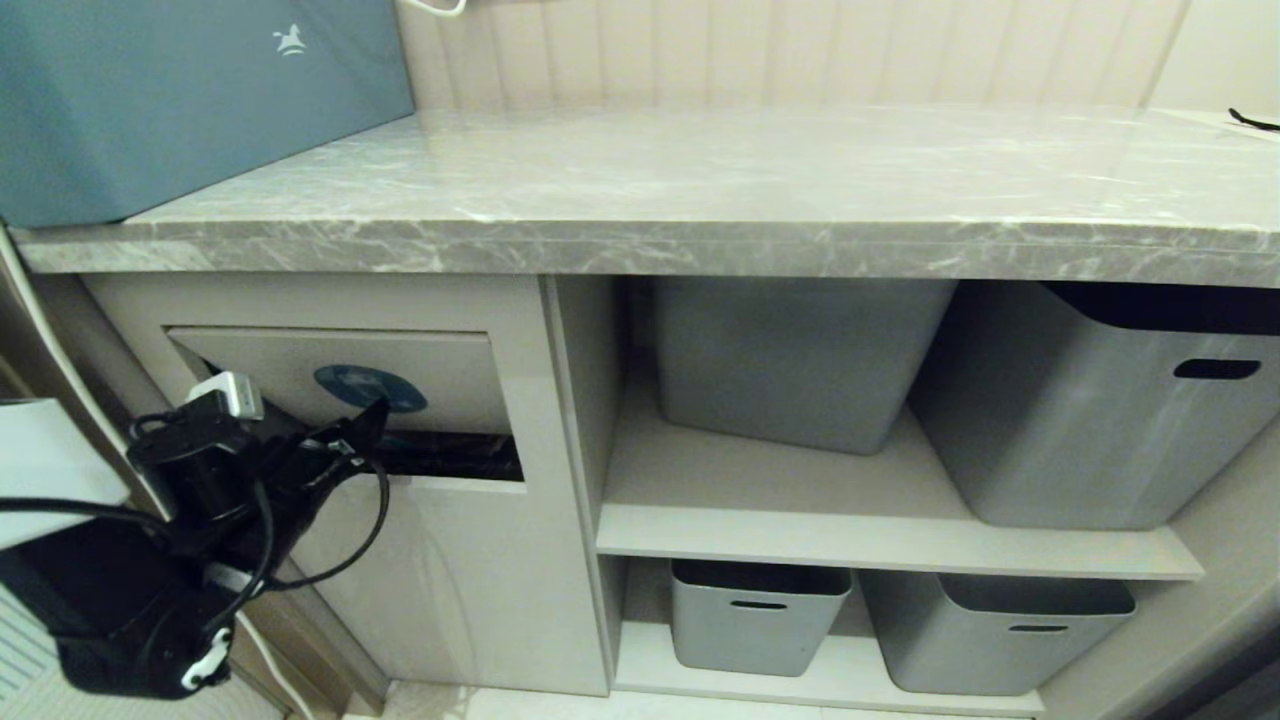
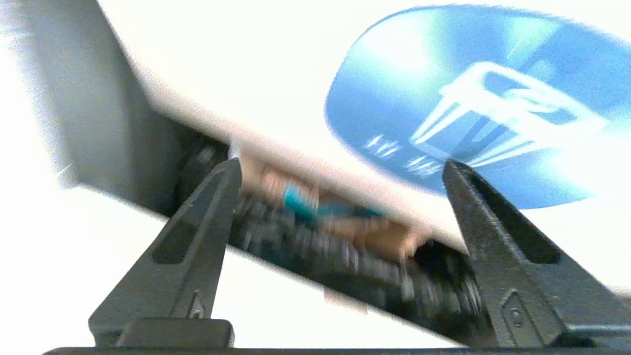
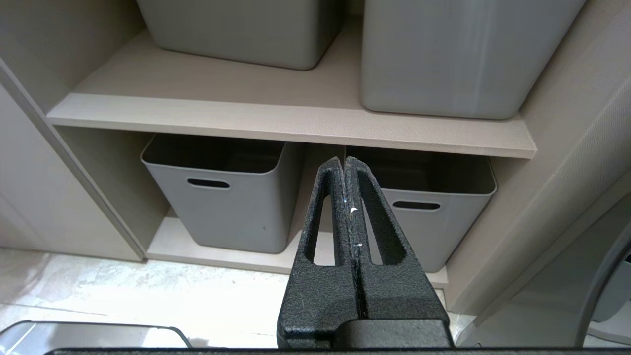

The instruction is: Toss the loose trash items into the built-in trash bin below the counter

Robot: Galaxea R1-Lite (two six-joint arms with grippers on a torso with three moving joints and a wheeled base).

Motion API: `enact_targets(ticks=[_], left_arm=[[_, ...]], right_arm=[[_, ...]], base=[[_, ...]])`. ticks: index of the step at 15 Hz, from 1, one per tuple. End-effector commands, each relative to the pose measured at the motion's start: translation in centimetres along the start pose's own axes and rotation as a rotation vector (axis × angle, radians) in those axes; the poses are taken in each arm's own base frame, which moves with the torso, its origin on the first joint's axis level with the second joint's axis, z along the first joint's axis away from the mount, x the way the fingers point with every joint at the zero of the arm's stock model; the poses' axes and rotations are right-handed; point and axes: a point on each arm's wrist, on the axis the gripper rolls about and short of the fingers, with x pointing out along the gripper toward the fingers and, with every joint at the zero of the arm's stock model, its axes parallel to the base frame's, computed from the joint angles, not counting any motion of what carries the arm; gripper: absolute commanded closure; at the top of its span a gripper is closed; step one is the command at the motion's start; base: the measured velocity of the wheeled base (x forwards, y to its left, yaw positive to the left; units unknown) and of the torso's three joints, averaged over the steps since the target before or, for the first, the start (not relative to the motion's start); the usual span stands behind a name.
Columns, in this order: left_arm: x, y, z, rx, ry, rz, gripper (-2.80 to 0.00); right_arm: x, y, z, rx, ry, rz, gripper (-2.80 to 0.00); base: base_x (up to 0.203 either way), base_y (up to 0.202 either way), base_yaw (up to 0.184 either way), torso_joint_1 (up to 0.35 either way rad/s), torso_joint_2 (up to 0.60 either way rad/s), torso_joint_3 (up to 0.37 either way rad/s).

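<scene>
The built-in trash bin (image 1: 440, 540) sits under the left end of the counter (image 1: 700, 190). Its flap (image 1: 450, 375), marked with a round blue sticker (image 1: 370, 387), is tilted inward over a dark slot (image 1: 455, 457). My left gripper (image 1: 360, 430) is at the flap's lower edge, below the sticker (image 2: 473, 98). In the left wrist view the gripper (image 2: 342, 162) is open and holds nothing. A blurred brown and turquoise cardboard scrap (image 2: 315, 207) shows inside the slot beyond the fingertips. My right gripper (image 3: 344, 160) is shut and empty, low in front of the shelves.
A large teal box (image 1: 180, 100) stands on the counter's left end. Right of the bin, open shelves hold grey storage bins, two above (image 1: 790, 360) (image 1: 1100, 410) and two below (image 1: 755, 615) (image 1: 990, 630). A shelf board (image 3: 296, 121) crosses above the right gripper.
</scene>
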Motion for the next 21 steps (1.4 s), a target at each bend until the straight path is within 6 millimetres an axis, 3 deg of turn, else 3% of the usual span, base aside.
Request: enact_targets(ticks=[1, 4, 5, 9, 12, 14, 17, 19, 21], left_arm=[[-5.0, -0.2, 2.4, -0.009, -0.026, -0.015, -2.80], [-10.1, 0.0, 3.9, -0.010, -0.048, -0.041, -2.80], [-11.5, 0.0, 4.5, -0.012, -0.072, -0.052, 0.00], [-17.9, 0.0, 7.0, -0.003, -0.176, -0.112, 0.00], [-23.5, 0.5, 7.1, 0.082, -0.154, -0.211, 0.00], [-27.0, 1.4, 5.8, 0.176, -0.124, -0.267, 0.00], [-31.1, 3.2, 2.3, 0.325, -0.037, -0.263, 0.00], [-32.9, 4.2, 0.2, 0.384, 0.069, -0.201, 0.00], [-33.6, 4.6, -0.6, 0.443, 0.069, -0.139, 0.00]], right_arm=[[0.0, 0.0, 0.0, -0.001, -0.002, 0.001, 0.00], [0.0, 0.0, 0.0, -0.001, -0.002, 0.001, 0.00], [0.0, 0.0, 0.0, -0.001, -0.002, 0.001, 0.00], [0.0, 0.0, 0.0, 0.000, -0.002, 0.001, 0.00], [0.0, 0.0, 0.0, 0.001, -0.002, 0.001, 0.00], [0.0, 0.0, 0.0, 0.001, -0.002, 0.001, 0.00], [0.0, 0.0, 0.0, 0.000, -0.002, 0.001, 0.00], [0.0, 0.0, 0.0, -0.001, -0.002, 0.001, 0.00], [0.0, 0.0, 0.0, -0.001, -0.002, 0.001, 0.00]], base=[[0.000, 0.000, 0.000, 0.000, 0.00, 0.000], [0.000, 0.000, 0.000, 0.000, 0.00, 0.000], [0.000, 0.000, 0.000, 0.000, 0.00, 0.000], [0.000, 0.000, 0.000, 0.000, 0.00, 0.000], [0.000, 0.000, 0.000, 0.000, 0.00, 0.000], [0.000, 0.000, 0.000, 0.000, 0.00, 0.000], [0.000, 0.000, 0.000, 0.000, 0.00, 0.000], [0.000, 0.000, 0.000, 0.000, 0.00, 0.000], [0.000, 0.000, 0.000, 0.000, 0.00, 0.000]])
